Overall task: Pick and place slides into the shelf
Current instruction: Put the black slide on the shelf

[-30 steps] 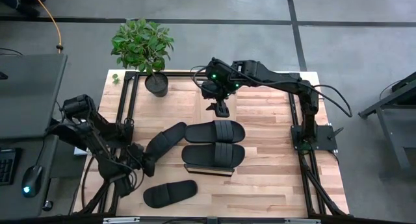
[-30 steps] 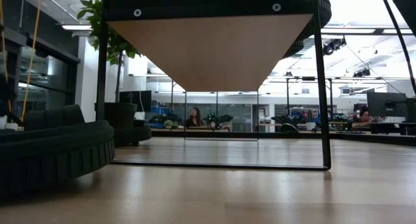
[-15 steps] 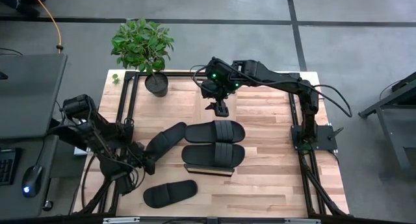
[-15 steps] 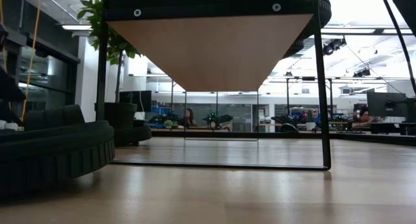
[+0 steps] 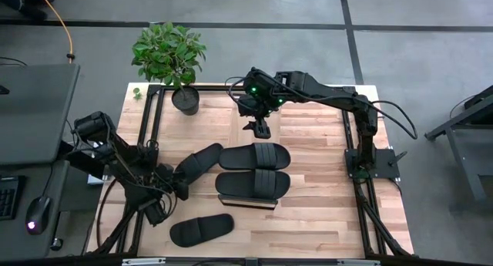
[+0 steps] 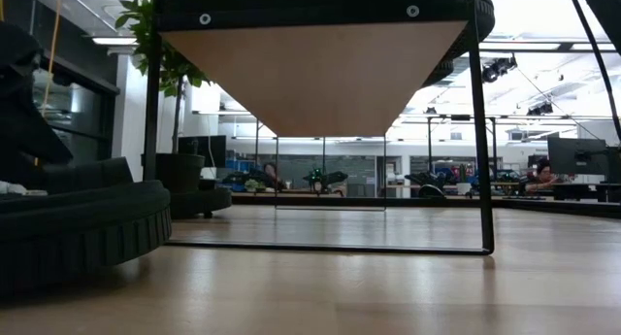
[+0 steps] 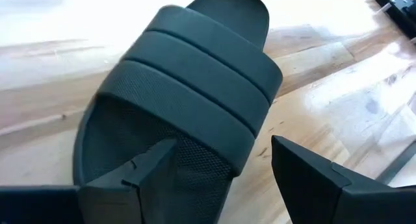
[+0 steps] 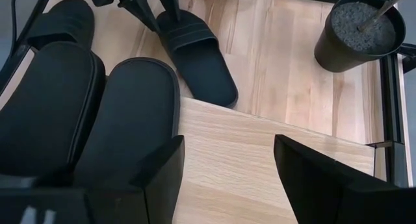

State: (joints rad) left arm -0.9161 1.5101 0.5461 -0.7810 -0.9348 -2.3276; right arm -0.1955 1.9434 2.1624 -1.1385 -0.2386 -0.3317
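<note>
Grey concrete floor is surrounding the wooden bench (image 5: 308, 212), and an office is showing beyond it. Two slides (image 5: 255, 156) are lying on the shelf (image 5: 246, 202) mid-bench; one (image 5: 196, 163) is angled at its left end, another (image 5: 201, 229) is near the front edge. A potted plant (image 5: 171, 54) is occupying the back-left corner. The left gripper (image 5: 180, 188) is spread open at the angled slide; the right gripper (image 5: 262, 130) is held open above the empty back part of the shelf.
</note>
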